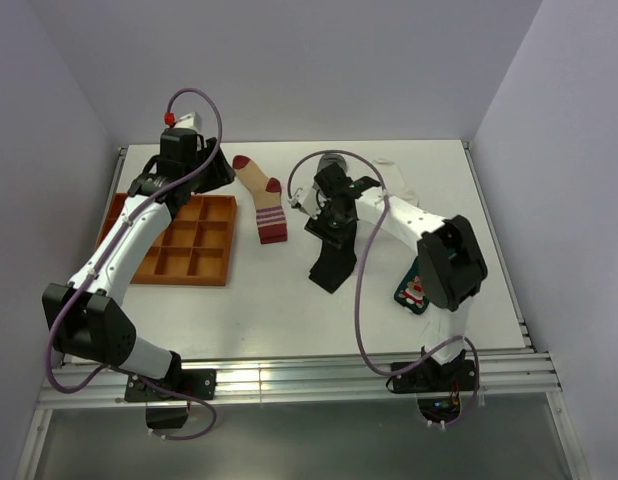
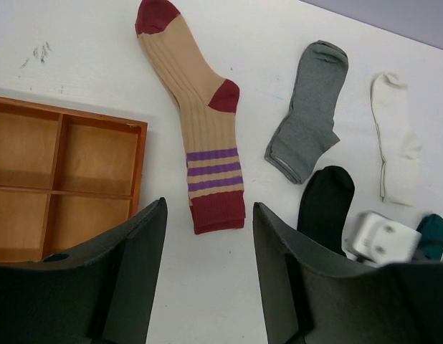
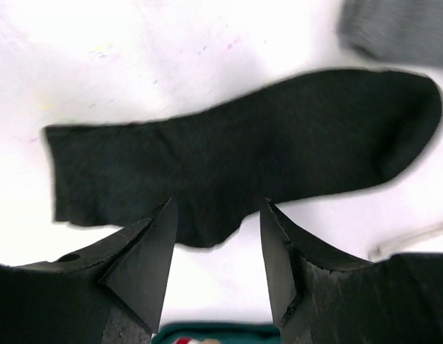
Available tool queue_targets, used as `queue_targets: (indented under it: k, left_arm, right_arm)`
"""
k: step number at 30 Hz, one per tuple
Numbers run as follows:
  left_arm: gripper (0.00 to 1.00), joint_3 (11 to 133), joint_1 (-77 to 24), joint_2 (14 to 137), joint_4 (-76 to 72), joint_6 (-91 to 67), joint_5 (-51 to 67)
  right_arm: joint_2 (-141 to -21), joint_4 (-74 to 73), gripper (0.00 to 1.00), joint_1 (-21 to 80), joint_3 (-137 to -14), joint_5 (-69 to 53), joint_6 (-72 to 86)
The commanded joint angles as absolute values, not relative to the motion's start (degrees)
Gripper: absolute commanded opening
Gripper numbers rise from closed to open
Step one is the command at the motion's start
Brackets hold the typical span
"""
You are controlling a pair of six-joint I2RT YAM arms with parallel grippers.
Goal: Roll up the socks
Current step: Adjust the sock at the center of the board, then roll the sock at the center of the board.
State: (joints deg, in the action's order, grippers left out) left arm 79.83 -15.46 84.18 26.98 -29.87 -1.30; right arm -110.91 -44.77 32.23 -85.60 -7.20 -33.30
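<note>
The right gripper (image 3: 218, 208) hangs low over the black sock (image 3: 236, 165). Its jaws stand wide apart and grasp nothing. The sock lies flat on the table (image 3: 135, 57) just ahead of the fingertips (image 3: 146, 251). Its heel bulge reaches into the gap between them. The sock's long axis runs crosswise to the jaws, from one finger's side to the other. The straight cuff edge is out past the left finger and the rounded toe out past the right.

Beyond the toe, farther from the jaws, a corner of the grey sock (image 3: 401, 29) shows. Behind the fingertips, at the near edge of the wrist view, a strip of the teal sock (image 3: 214, 333) peeks out.

The left gripper (image 2: 208, 215) is also wide open and empty. The beige striped sock (image 2: 200, 143) lies straight ahead of its gap, its dark red cuff nearest the fingertips. Its long axis runs away from the jaws and leans left toward the red toe at the far end. The red heel patch faces right.

The orange tray (image 2: 139, 165) sits just beside the left finger. Off past the right finger, the grey sock and the white sock (image 2: 393, 136) lie roughly parallel and apart from each other.
</note>
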Motion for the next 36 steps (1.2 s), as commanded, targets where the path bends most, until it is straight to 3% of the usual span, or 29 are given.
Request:
queue_targets:
  k: [1, 9, 36]
  left_arm:
    - [0.56, 81.7, -15.6, 84.7, 24.2, -30.8, -0.6]
    - [0.57, 84.8, -15.6, 86.1, 22.4, -31.4, 0.8]
    - [0.56, 83.8, -16.0, 87.2, 20.3, -31.4, 3.1]
  right_arm:
    - [-102.5, -40.7, 0.57, 33.2, -81.2, -9.2, -28.8]
    - [-96.9, -33.9, 0.55, 40.0, -66.9, -5.6, -21.1]
    - [-101.3, -34.9, 0.51, 44.3, -64.3, -5.1, -18.2]
